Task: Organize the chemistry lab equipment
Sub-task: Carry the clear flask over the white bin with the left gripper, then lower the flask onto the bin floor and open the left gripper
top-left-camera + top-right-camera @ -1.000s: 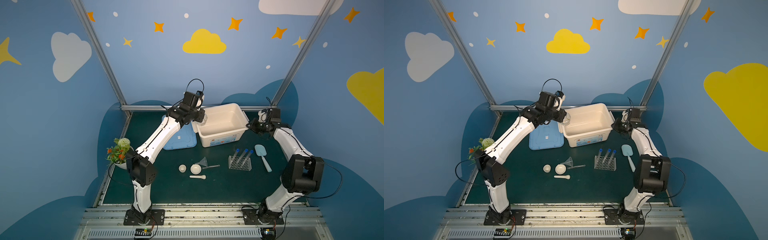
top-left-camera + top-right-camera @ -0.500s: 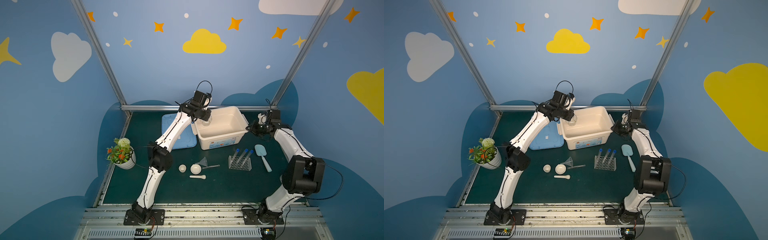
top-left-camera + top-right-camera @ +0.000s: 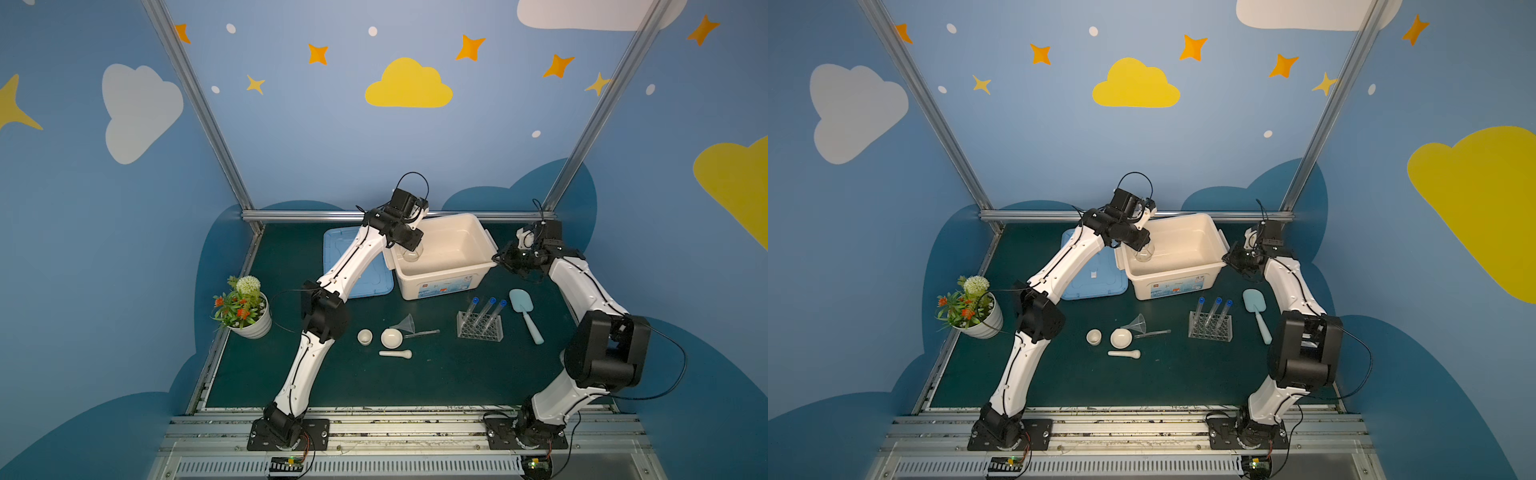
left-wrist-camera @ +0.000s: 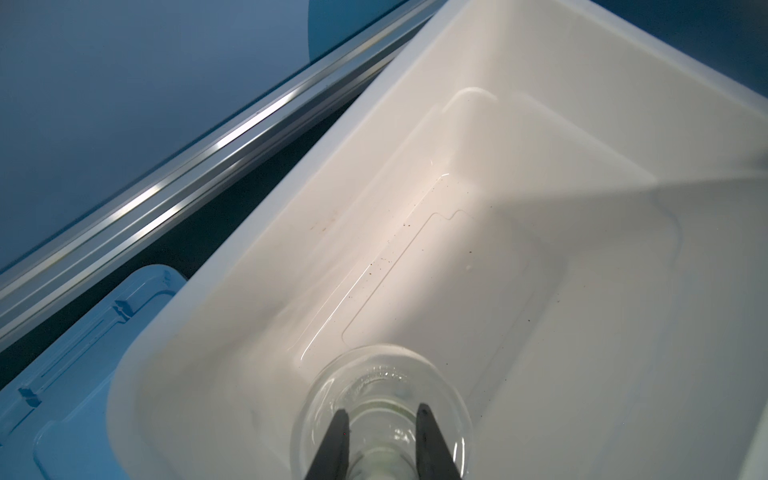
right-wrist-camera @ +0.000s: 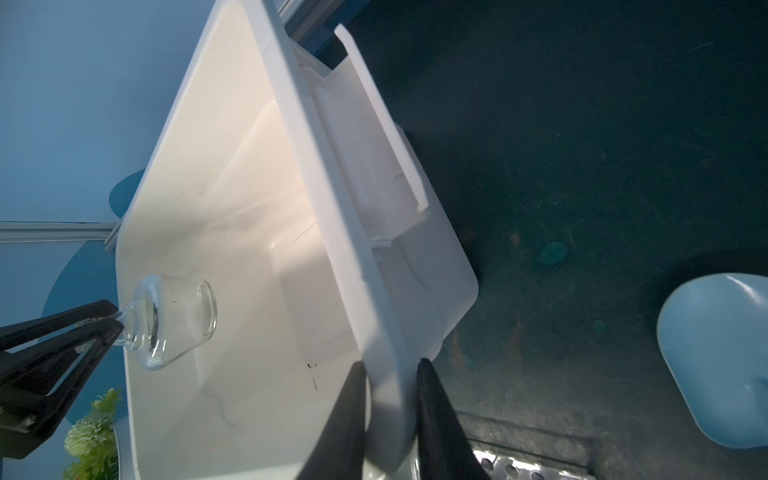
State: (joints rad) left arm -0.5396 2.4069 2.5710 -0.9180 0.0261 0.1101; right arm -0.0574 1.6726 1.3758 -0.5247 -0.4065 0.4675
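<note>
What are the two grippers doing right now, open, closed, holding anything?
Left gripper: closed, holding the flask by its neck.
Right gripper: closed on the rim of the bin.

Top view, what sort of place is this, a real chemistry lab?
Probably a staged robot test booth, not a real lab: cloud-and-star painted walls, a left arm and right arm bolted to a front rail, and a test tube rack on a green mat.

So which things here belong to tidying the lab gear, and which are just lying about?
Job: flask (over the white bin), test tubes, rack, funnel, mortar, pestle, small cup, thin rod.
Lying about: potted plant, blue scoop, blue lid.
</note>
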